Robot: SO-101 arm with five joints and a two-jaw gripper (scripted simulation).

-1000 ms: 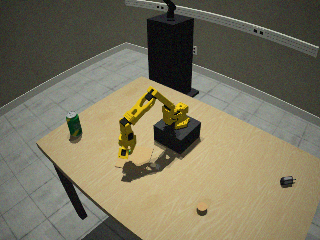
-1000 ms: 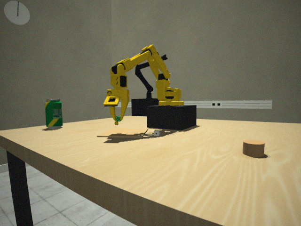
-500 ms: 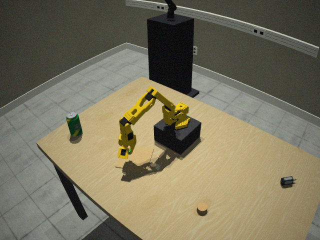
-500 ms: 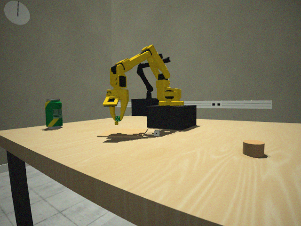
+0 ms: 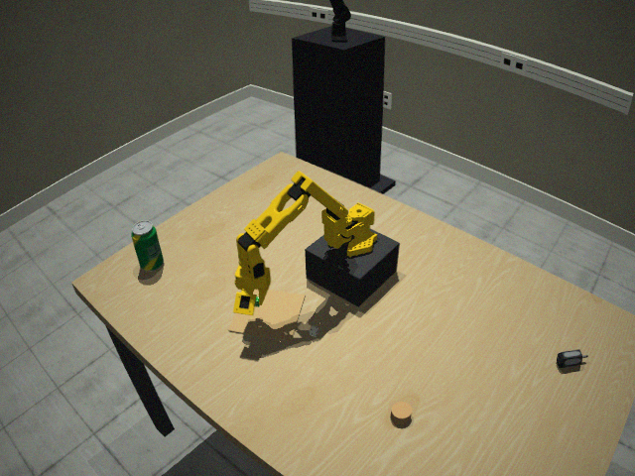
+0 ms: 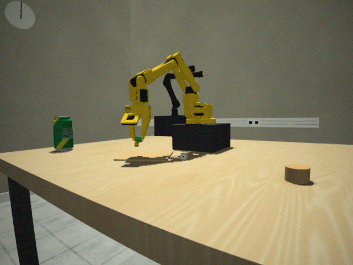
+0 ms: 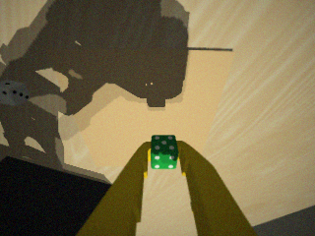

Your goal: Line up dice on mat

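Clenched yellow hand point(image 7: 164, 164) on small green die point(image 7: 163, 151) above thin tan mat point(image 5: 279, 307); pip count unreadable.

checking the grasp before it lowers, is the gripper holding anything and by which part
Yes: the gripper is shut on the green die, pinched by two opposite side faces at the fingertips, held above the mat.

green die point(image 7: 163, 151): held aloft over mat point(image 5: 279, 307) | white die point(image 6: 183, 155): beside mat, flat

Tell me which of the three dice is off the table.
The green die, pinched in the gripper above the mat; the white die and yellow die aren't gripped.
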